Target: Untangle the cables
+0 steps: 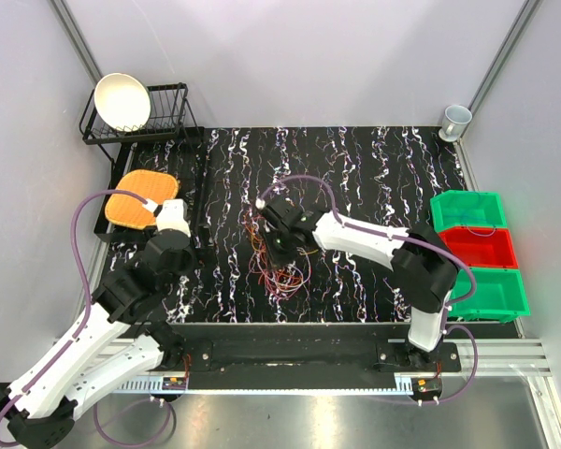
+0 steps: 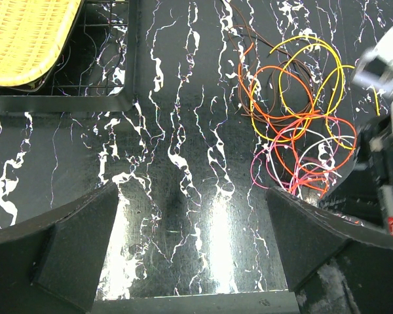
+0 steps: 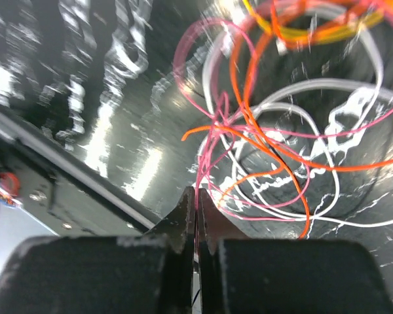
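Bright overhead light; glare patches on the desk in wrist views; right wrist view motion-blurred, cables smeared.

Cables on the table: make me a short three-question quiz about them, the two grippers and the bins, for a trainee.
1. True or false: the left gripper is shut on one of the cables.
2. Which colour of cable runs into the closed right gripper? A yellow, B pink, C blue.
3. Of the three bins in a row, what colour is the middle bin?
Key: 1. False: it is open and holds nothing. 2. B: it is shut on the pink cable. 3. Red.
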### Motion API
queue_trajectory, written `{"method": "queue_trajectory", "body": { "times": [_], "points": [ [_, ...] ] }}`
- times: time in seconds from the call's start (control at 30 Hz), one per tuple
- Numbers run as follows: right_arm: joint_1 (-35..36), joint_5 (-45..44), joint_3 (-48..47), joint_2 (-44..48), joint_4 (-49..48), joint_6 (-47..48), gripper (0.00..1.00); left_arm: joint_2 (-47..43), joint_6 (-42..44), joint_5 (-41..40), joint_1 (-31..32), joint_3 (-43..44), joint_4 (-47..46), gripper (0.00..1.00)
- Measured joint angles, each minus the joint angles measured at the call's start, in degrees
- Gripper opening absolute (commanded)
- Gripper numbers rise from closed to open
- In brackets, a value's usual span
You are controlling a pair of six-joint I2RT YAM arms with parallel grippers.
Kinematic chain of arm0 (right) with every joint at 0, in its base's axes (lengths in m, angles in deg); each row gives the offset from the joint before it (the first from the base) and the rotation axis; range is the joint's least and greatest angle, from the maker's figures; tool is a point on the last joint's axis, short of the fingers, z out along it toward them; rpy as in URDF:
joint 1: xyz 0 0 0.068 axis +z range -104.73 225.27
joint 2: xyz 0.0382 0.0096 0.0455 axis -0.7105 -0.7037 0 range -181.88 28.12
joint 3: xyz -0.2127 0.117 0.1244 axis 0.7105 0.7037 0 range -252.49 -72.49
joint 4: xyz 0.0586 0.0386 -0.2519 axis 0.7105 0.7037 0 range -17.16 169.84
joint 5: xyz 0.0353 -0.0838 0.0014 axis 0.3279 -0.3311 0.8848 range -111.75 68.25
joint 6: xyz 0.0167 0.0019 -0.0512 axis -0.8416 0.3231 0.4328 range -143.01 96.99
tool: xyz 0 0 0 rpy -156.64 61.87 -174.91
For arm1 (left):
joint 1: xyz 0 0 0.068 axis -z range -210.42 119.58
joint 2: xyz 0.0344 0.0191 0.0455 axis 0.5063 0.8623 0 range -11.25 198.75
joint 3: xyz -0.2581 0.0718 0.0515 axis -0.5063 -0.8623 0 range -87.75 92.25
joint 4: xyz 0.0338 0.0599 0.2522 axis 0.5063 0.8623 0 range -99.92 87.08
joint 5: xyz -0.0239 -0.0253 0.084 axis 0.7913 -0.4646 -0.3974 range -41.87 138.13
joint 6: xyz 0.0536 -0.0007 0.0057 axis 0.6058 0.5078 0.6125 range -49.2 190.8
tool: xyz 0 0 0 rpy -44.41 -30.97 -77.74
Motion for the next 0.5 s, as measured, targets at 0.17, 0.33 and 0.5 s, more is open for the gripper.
{"method": "queue_trajectory", "body": {
  "times": [0.17,0.33,0.5],
  "points": [
    [0.0,-2.1,-10.2,0.9,2.8,1.1,0.0,0.0,0.0,0.0,0.0,-0.1,0.0,0.99],
    [0.0,-8.0,-24.4,4.2,5.5,4.3,0.0,0.0,0.0,0.0,0.0,-0.1,0.0,0.99],
    [-0.1,-16.1,-38.6,9.0,7.6,8.7,0.0,0.0,0.0,0.0,0.0,-0.1,0.0,0.99]
  ]
}}
